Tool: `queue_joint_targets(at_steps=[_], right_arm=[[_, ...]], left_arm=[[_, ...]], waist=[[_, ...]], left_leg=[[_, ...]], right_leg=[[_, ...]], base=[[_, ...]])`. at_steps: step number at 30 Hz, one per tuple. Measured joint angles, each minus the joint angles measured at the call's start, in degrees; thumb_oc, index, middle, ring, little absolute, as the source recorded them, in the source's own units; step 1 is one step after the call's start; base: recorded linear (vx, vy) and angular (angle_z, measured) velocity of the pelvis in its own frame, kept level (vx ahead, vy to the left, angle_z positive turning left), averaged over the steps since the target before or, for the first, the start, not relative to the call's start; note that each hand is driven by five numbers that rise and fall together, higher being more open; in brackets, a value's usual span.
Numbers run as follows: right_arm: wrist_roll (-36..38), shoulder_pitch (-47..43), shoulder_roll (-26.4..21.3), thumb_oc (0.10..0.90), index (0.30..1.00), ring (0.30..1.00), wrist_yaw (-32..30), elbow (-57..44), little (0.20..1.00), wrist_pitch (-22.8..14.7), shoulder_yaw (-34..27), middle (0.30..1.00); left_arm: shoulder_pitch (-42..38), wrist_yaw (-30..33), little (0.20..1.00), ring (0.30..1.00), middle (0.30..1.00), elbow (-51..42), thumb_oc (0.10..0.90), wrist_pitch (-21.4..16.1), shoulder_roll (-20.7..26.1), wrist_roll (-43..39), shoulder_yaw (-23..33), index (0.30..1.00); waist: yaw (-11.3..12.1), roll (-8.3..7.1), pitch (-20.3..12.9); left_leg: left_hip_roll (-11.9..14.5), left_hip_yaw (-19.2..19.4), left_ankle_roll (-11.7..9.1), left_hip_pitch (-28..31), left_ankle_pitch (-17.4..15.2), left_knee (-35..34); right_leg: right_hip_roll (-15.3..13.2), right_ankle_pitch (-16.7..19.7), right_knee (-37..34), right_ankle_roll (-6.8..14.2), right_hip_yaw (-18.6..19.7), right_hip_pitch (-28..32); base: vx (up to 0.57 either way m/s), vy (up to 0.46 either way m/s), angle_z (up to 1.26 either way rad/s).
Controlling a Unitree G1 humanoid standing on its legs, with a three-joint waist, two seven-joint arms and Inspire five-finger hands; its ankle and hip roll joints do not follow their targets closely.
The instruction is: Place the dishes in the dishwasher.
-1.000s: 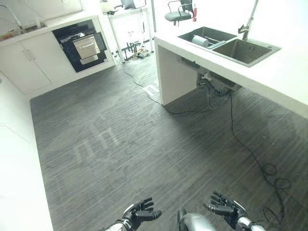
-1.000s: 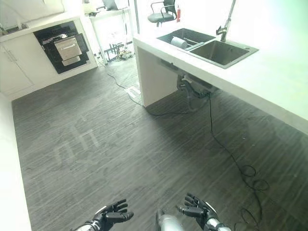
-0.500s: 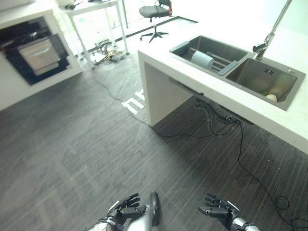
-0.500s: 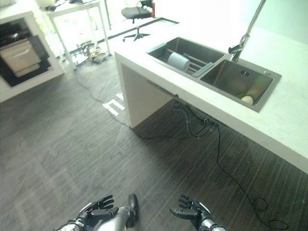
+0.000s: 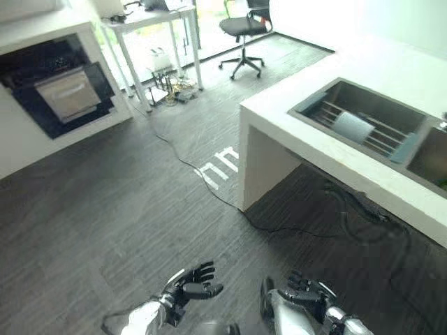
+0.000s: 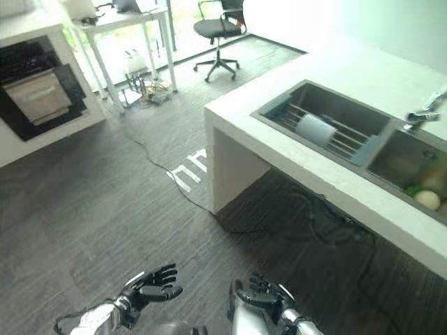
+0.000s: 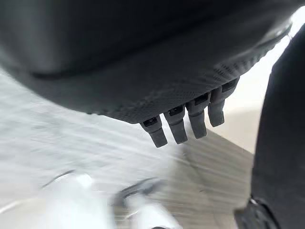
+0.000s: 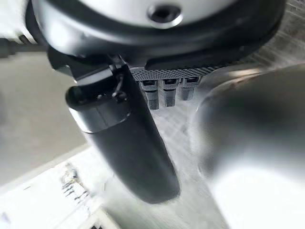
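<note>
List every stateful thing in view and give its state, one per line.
Left robot hand: open, empty, above the floor.
Right robot hand: open, empty, above the floor.
Dishwasher: open.
Cup: on its side on the sink rack.
Office chair: upright, unoccupied.

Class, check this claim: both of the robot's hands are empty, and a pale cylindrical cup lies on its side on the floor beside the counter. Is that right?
Not quite. The hands are empty, the left hand and the right hand both open. But the cup lies on the rack inside the sink, not on the floor. The right eye view shows it.
</note>
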Motion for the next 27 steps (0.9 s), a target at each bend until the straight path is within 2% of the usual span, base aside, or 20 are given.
queue_joint_targets(at_steps=[1, 2, 5, 6, 7, 8, 9, 11, 13, 14, 15, 16, 18, 19, 20, 22, 23, 24, 26, 27], right_arm=[[0.03, -0.77, -0.05, 0.8, 0.9, 0.9, 0.3, 1.24, 0.9, -0.14, -1.67, 0.9], [0.05, -1.13, -1.1, 0.8, 0.9, 0.9, 0.16, 1.46, 0.9, 0.24, -2.06, 0.9], [0.25, 0.44, -2.51, 0.8, 0.9, 0.9, 0.75, 1.42, 0.9, 0.08, -1.6, 0.9], [0.24, 0.85, -2.45, 0.8, 0.9, 0.9, 0.75, 1.27, 0.9, 0.09, -0.43, 0.9], [0.2, 0.44, -3.29, 0.8, 0.9, 0.9, 0.67, 1.3, 0.9, 0.28, 0.46, 0.9], [0.05, 0.09, -3.28, 0.8, 0.9, 0.9, 0.75, 1.25, 0.9, 0.41, 1.95, 0.9], [-0.02, 0.29, -3.12, 0.8, 0.9, 0.9, 0.96, 1.06, 0.9, 0.41, 2.89, 0.9], [0.1, 0.17, -2.76, 0.8, 0.9, 0.9, 0.97, 0.68, 0.9, 0.29, 3.59, 0.9], [0.24, 0.05, -4.05, 0.8, 0.9, 0.9, 0.89, -1.52, 0.9, 0.16, 4.19, 0.9], [0.22, -0.46, -3.94, 0.8, 0.9, 0.9, 0.86, -1.38, 0.9, 0.25, 4.04, 0.9], [0.21, -0.6, -2.74, 0.8, 0.9, 0.9, 0.79, -1.39, 0.9, 0.26, 3.97, 0.9], [0.22, -0.14, -3.32, 0.8, 0.9, 0.9, 0.56, -0.93, 0.9, 0.28, 3.8, 0.9], [0.26, 0.03, -4.62, 0.8, 0.9, 0.9, -0.17, 1.24, 0.9, 0.28, 3.42, 0.9], [0.23, 0.1, -4.77, 0.8, 0.9, 0.9, -0.6, 1.81, 0.9, 0.61, 3.56, 0.9], [0.17, 0.06, -4.78, 0.8, 0.9, 0.9, -0.45, 2.68, 0.9, 0.82, 4.0, 0.9], [0.14, -0.12, -4.93, 0.8, 0.9, 0.9, -0.24, 3.98, 0.9, 0.99, 4.39, 0.9], [-0.32, -0.63, -5.15, 0.8, 0.9, 0.9, -0.5, 4.94, 0.9, 1.83, 4.28, 0.9], [-0.31, -0.49, -5.02, 0.8, 0.9, 0.9, -0.6, 6.07, 0.9, 2.21, 4.37, 0.9], [-0.3, 1.16, -4.82, 0.8, 0.9, 0.9, -1.04, 7.39, 0.9, 2.39, 4.57, 0.9], [-0.29, 0.56, -4.49, 0.8, 0.9, 0.9, -1.39, 9.01, 0.9, 2.32, 4.0, 0.9]], left_arm=[[0.64, -0.06, 0.9, 0.9, 0.9, 1.67, 0.8, 0.1, -0.42, 0.01, -0.61, 0.9], [3.16, -0.05, 0.9, 0.9, 0.9, 1.86, 0.8, 0.81, -1.5, 0.06, -0.79, 0.9], [7.13, -0.12, 0.9, 0.9, 0.9, 0.51, 0.8, 0.76, -3.75, 0.09, -0.68, 0.9], [7.13, -0.09, 0.9, 0.9, 0.9, -0.23, 0.8, 0.59, -3.6, 0.15, -0.36, 0.9], [6.41, 0.56, 0.9, 0.9, 0.9, -0.23, 0.8, 0.59, -5.07, 0.23, 0.3, 0.9], [5.91, 0.77, 0.9, 0.9, 0.9, -0.96, 0.8, 0.49, -5.22, 0.25, 0.38, 0.9], [6.24, 0.78, 0.9, 0.9, 0.9, -1.13, 0.8, 0.24, -5.17, 0.25, 0.44, 0.9], [5.77, 1.22, 0.9, 0.9, 0.9, -1.16, 0.8, -0.67, -5.05, 0.22, 0.66, 0.9], [4.25, 1.22, 0.9, 0.9, 0.9, -1.11, 0.8, -0.76, -5.53, 0.32, 0.86, 0.9], [3.86, 1.25, 0.9, 0.9, 0.9, -0.95, 0.8, -1.02, -5.73, 0.57, 2.5, 0.9], [3.91, 1.31, 0.9, 0.9, 0.9, -1.16, 0.8, -1.84, -4.41, 0.58, 3.25, 0.9], [3.31, 2.05, 0.9, 0.9, 0.9, -1.25, 0.8, -2.31, -4.73, 0.62, 3.68, 0.9], [2.58, 2.15, 0.9, 0.9, 0.9, -1.34, 0.8, -2.57, -4.45, 1.23, 3.05, 0.9], [2.55, 2.19, 0.9, 0.9, 0.9, -1.23, 0.8, -2.49, -4.33, 1.31, 2.9, 0.9], [3.56, 2.21, 0.9, 0.9, 0.9, -0.57, 0.8, -2.53, -4.23, 2.33, 2.86, 0.9], [4.89, 2.06, 0.9, 0.9, 0.9, 1.26, 0.8, -2.54, -4.07, 2.82, 2.34, 0.9], [4.24, 2.06, 0.9, 0.9, 0.9, 2.79, 0.8, -2.92, -4.06, 2.86, 2.54, 0.9], [4.63, 1.97, 0.9, 0.9, 0.9, 3.06, 0.8, -2.83, -4.05, 2.65, 3.04, 0.9], [4.29, 1.86, 0.9, 0.9, 0.9, 2.12, 0.8, -3.52, -3.38, 2.84, 3.67, 0.9], [3.78, 2.04, 0.9, 0.9, 0.9, 2.16, 0.8, -3.72, -3.28, 2.84, 3.6, 0.9]], waist=[[0.2, 0.39, -0.04], [1.19, 2.03, 0.52], [1.59, 6.09, -1.32], [1.62, 5.17, -2.09], [1.75, 6.82, -2.05], [2.33, 5.15, -1.93], [2.85, 3.41, -2.31], [3.51, 1.15, -2.62], [2.48, 1.21, -2.74], [2.36, 0.05, -2.83], [2.47, -3.64, -2.86], [2.53, -3.68, -2.7], [3.37, -0.82, -2.58], [3.59, -0.22, -2.08], [3.82, 0.34, -1.95], [3.05, 2.59, -2.1], [4.7, 4.14, -0.74], [5.3, 4.04, -0.04], [4.93, 3.66, -0.9], [4.64, 3.9, -1.36]], left_leg=[[-0.01, 1.57, -0.1, 2.06, 0.1, -2.14], [0.61, 3.65, -1.17, 7.15, 0.23, -5.15], [1.33, 5.07, -4.64, 16.29, 0.87, -11.46], [0.4, 5.05, -6.12, 17.54, 0.92, -11.09], [1.21, 4.25, -7.32, 17.48, 1.31, -9.28], [0.68, 2.48, -11.29, 15.46, 4.78, -3.46], [0.9, 1.69, -10.79, 15.09, 2.58, -3.44], [2.98, -1.09, -11.89, 13.84, 3.09, -8.07], [7.04, -4.79, -13.24, 8.36, 14.0, -11.05], [6.06, -5.73, -14.15, 5.49, 13.72, -3.17], [5.6, -4.39, -16.29, -1.3, 16.91, 10.64], [6.55, -3.91, -14.0, -5.24, 18.1, 18.59], [6.35, -5.01, -10.36, -10.93, 15.52, 21.43], [3.35, -7.04, -9.82, -10.65, 14.1, 14.19], [0.51, -8.79, -9.64, -7.82, 13.7, 1.03], [-1.68, -10.78, -9.71, -4.29, 15.42, -20.86], [-2.15, -16.86, -11.76, -6.42, 17.45, -25.73], [-1.89, -16.38, -10.99, -7.81, 18.61, -23.16], [-0.17, -10.92, -8.27, -8.45, 19.42, -15.18], [-0.15, -12.75, -7.84, -6.62, 19.16, -13.47]], right_leg=[[-0.37, 0.42, 0.43, -0.74, -0.34, -0.36], [0.5, 1.13, 2.19, -2.64, -2.08, 1.87], [5.68, -0.36, 6.18, -6.63, -5.47, 9.63], [8.02, -0.68, 4.37, -10.66, -4.87, 13.37], [9.05, -0.58, 2.47, -12.51, -3.09, 14.89], [8.94, -1.06, 0.07, -11.81, -0.33, 17.27], [8.96, -0.99, -2.46, -11.87, 1.03, 19.61], [8.94, -1.44, -4.78, -10.98, 4.22, 23.46], [9.38, -3.6, -0.05, -7.83, 4.78, 23.06], [9.13, -8.37, 7.43, -8.2, 3.78, 19.27], [9.21, -10.19, 7.86, -10.11, 3.6, 18.47], [9.74, -10.1, 7.35, -13.27, 4.09, 20.16], [12.12, -10.02, 5.94, -13.04, 6.51, 21.44], [12.29, -10.09, 5.47, -12.61, 8.34, 22.29], [12.62, -10.17, 5.26, -11.41, 11.47, 23.22], [15.04, -10.2, 2.57, -10.1, 15.26, 25.01], [17.01, -9.82, 1.81, -10.69, 18.29, 25.6], [17.58, -9.56, 1.71, -10.75, 19.29, 26.31], [17.38, -10.93, 1.09, -10.58, 17.52, 27.67], [17.32, -11.81, 1.86, -9.85, 18.47, 26.93]], base=[[0.38, -0.283, -0.27], [0.28, -0.225, -0.91], [0.28, -0.238, -0.63], [0.28, -0.26, -0.29], [0.3, -0.28, -0.49], [0.32, -0.31, -0.66], [0.26, -0.256, -0.72], [0.18, -0.212, -0.83], [0.18, -0.266, -0.68], [0.17, -0.239, -0.54], [0.12, -0.105, -0.54], [0.18, -0.061, -0.44], [0.2, 0.048, -0.68], [0.19, 0.069, -1.1], [0.2, 0.12, -1.27], [0.22, 0.128, -1.21], [0.13, 0.089, -1.24], [0.07, 0.112, -1.02], [0.07, 0.102, -0.34], [0.12, 0.088, -0.4]])
